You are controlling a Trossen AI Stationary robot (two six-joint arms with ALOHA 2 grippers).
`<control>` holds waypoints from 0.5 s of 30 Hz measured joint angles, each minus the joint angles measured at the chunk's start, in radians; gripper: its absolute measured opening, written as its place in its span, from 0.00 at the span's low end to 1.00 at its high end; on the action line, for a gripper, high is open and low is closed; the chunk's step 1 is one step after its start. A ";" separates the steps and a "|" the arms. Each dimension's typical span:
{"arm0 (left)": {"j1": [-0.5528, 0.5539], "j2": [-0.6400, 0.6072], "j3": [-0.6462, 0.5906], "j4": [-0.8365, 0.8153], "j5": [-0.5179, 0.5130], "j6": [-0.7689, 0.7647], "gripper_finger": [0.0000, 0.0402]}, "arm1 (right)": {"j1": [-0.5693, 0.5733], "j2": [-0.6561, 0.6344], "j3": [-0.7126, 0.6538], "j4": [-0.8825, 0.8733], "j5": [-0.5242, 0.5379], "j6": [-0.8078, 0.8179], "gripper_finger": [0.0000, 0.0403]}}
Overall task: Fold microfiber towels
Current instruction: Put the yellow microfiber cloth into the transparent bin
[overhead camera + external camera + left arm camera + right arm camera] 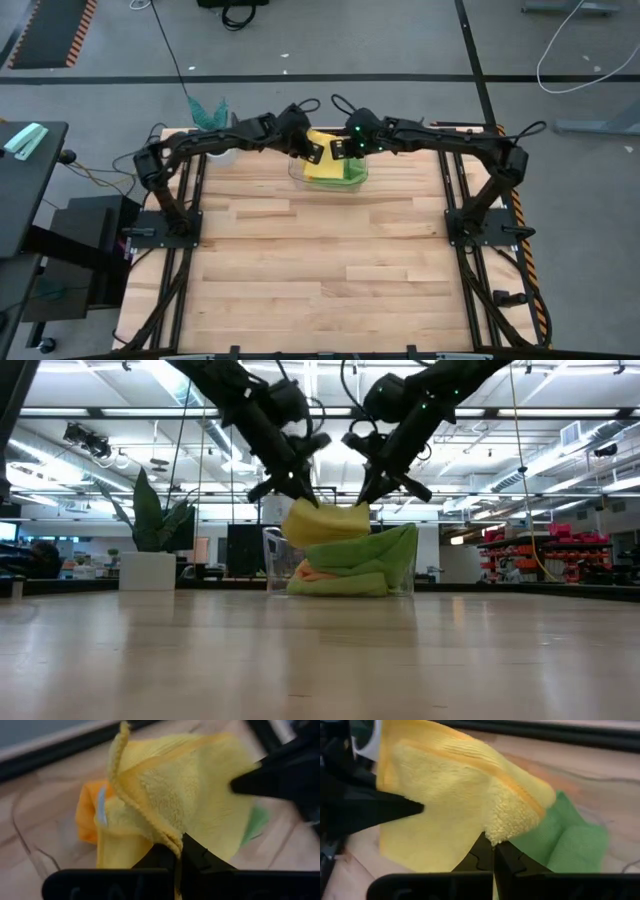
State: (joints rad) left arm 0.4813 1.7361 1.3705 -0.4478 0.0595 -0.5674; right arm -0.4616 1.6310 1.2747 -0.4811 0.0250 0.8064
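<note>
A workshop hall under fluorescent ceiling lights [150,460].
Grey floor [400,40], potted plant [150,550] on the wooden tabletop [320,260], red shelving [540,545].

yellow towel [325,522] between both grippers

The orange towel [312,573] lies mostly hidden under the other towels.

No readable text, label, brand, number or sign is to be found in any view. Faint embossed marks are seen on the dark bar below the left claw [176,851] in its wrist view, but they cannot be made out.
</note>
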 joint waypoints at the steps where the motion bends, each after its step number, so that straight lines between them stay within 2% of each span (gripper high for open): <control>1: 0.000 0.016 -0.001 -0.005 0.004 0.000 0.02 | -0.004 0.006 0.000 -0.007 -0.007 0.001 0.00; 6: -0.002 0.062 0.000 -0.010 0.028 -0.002 0.02 | -0.016 0.045 0.000 -0.069 -0.032 -0.001 0.00; 15: -0.002 0.115 0.000 -0.043 0.041 0.001 0.03 | -0.032 0.058 -0.020 -0.056 -0.074 0.003 0.01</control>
State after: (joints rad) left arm 0.4789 1.8510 1.3708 -0.4908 0.1004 -0.5668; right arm -0.4936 1.6893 1.2544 -0.5369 -0.0487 0.8090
